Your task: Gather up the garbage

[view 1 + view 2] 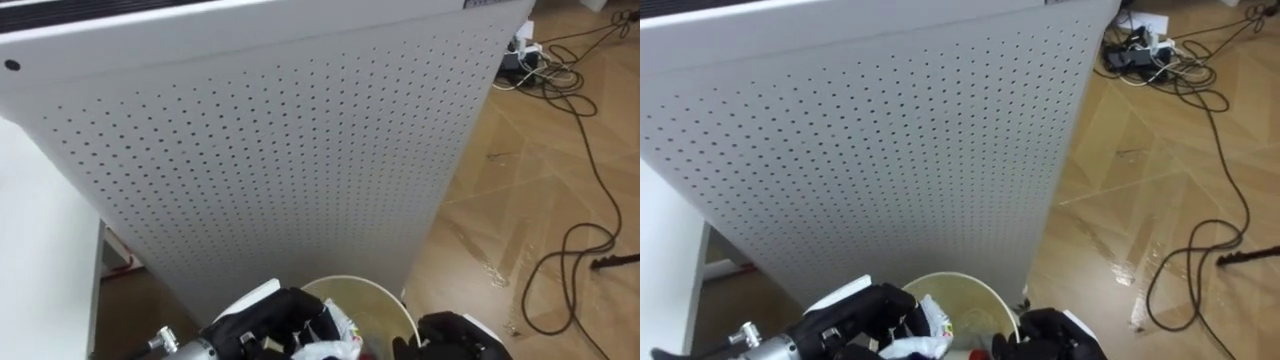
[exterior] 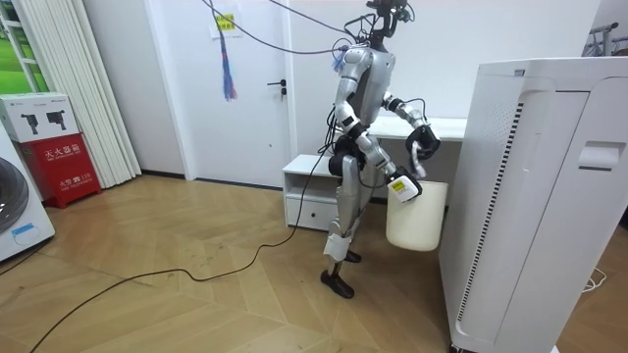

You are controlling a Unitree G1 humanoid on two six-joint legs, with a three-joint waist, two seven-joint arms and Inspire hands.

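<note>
Left eye view: my left hand (image 1: 262, 322) is curled round a crumpled white wad of garbage (image 1: 335, 348), held right over the mouth of the bin (image 1: 352, 281). With the opening straight beneath, I judge it's a drop, not a reach. My right hand (image 1: 455, 335) sits by the rim; I can't tell its fingers.

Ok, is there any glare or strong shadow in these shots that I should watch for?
Left eye view: a pale, glossy streak of reflected light crosses the wooden floor just right of the perforated white panel, whose face is evenly lit. Right eye view: the same streak shows, and there are no hard shadows. Room view: soft, even light with no hard glare.
</note>
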